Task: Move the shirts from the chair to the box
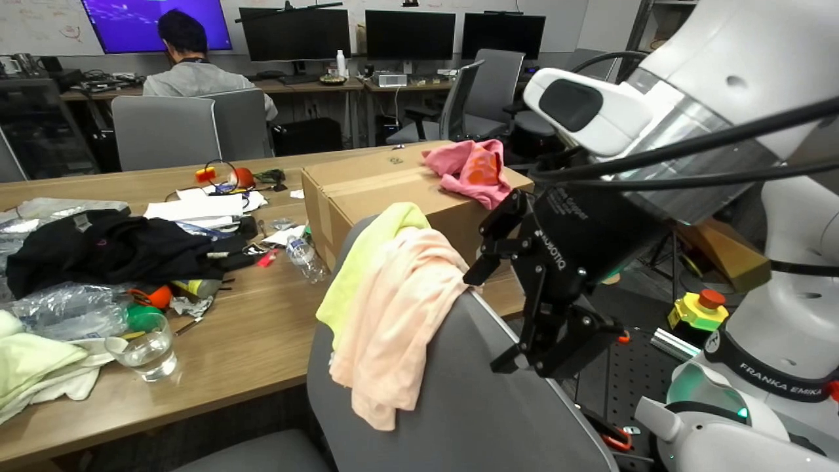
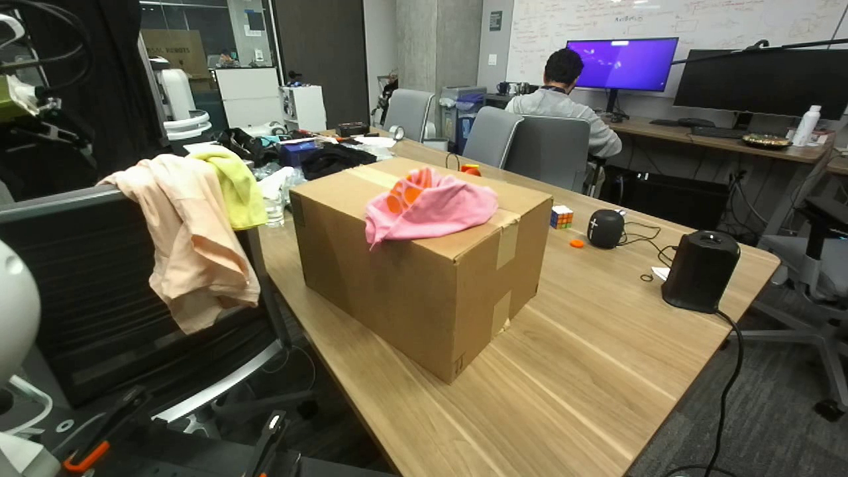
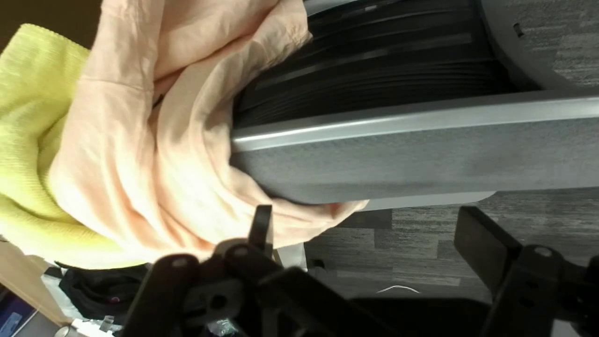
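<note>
Peach shirt [image 1: 400,314] and yellow shirt [image 2: 238,192], overlapping, are draped over the back of a grey office chair [image 1: 485,400]. The pink shirt [image 2: 447,212], bearing orange patterning, lies crumpled on top of the brown cardboard box [image 2: 377,285], one fold overhanging its edge; the box rests on the wooden table [image 2: 596,331] beside the chair. The Robotiq gripper [image 3: 367,229] is near the chair back, its fingers spread wide and holding nothing; whether one fingertip touches the peach shirt cannot be told.
</note>
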